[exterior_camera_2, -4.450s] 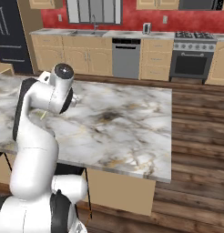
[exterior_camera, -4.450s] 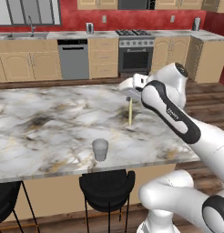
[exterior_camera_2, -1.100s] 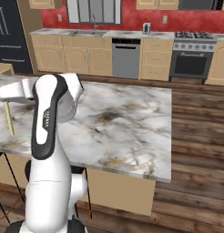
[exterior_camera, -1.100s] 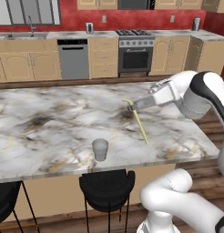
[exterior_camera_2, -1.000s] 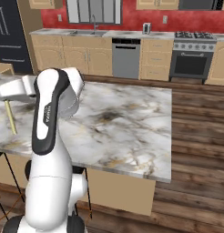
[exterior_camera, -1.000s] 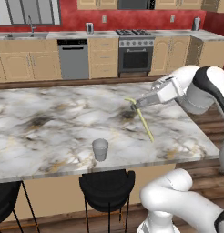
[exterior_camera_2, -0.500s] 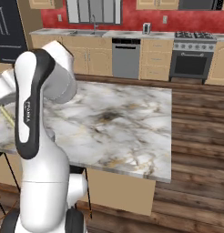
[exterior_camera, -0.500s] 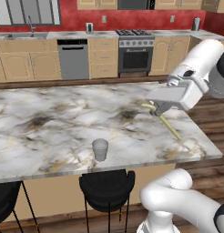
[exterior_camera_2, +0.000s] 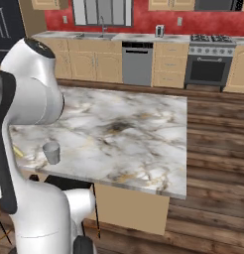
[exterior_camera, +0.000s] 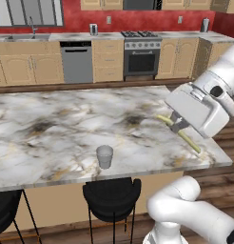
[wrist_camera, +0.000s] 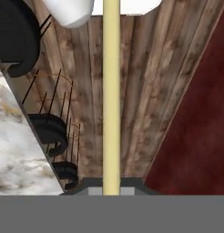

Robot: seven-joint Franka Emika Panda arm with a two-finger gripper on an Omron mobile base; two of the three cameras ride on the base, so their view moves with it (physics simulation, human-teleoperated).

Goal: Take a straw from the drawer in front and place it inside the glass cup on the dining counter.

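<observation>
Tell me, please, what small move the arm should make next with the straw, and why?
Probably swing the gripper left toward the glass cup and tip the straw upright. In the left base view the straw, shut in the gripper, slants over the right end of the dining counter, well right of the cup, which stands upright near the front edge.
</observation>
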